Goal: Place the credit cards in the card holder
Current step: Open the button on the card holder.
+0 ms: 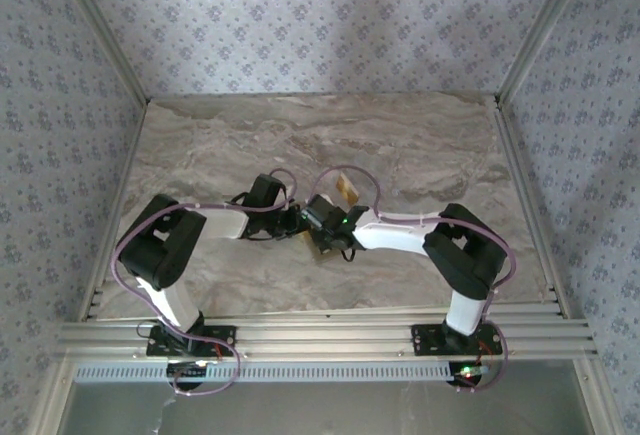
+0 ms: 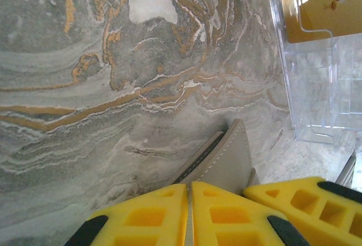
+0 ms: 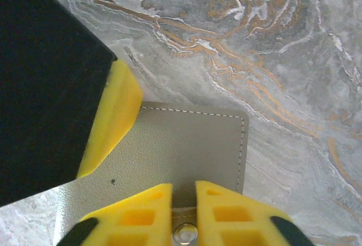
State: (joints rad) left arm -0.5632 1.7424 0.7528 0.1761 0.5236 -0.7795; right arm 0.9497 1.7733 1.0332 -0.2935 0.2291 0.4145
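Card holder [image 3: 186, 144]: gray, stitched edge, sitting mid-table [image 2: 85, 87] betw. both grippers. Left gripper [image 2: 189, 195]: fingers pinching nearly together on holder's edge. Right gripper [image 3: 184, 195]: fingers closing on its snap tab, not yet gripping. Credit card [image 2: 317, 0]: orange, lying in clear tray [image 2: 322, 99] near holder.

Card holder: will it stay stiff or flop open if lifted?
Probably bendy rather than rigid: the card holder looks like stitched, leather-like sheet, and in the left wrist view its two layers part above the left gripper. Likely light, being thin and flat. Its matte grain should resist slipping, though the right gripper is closing on only a small snap tab.
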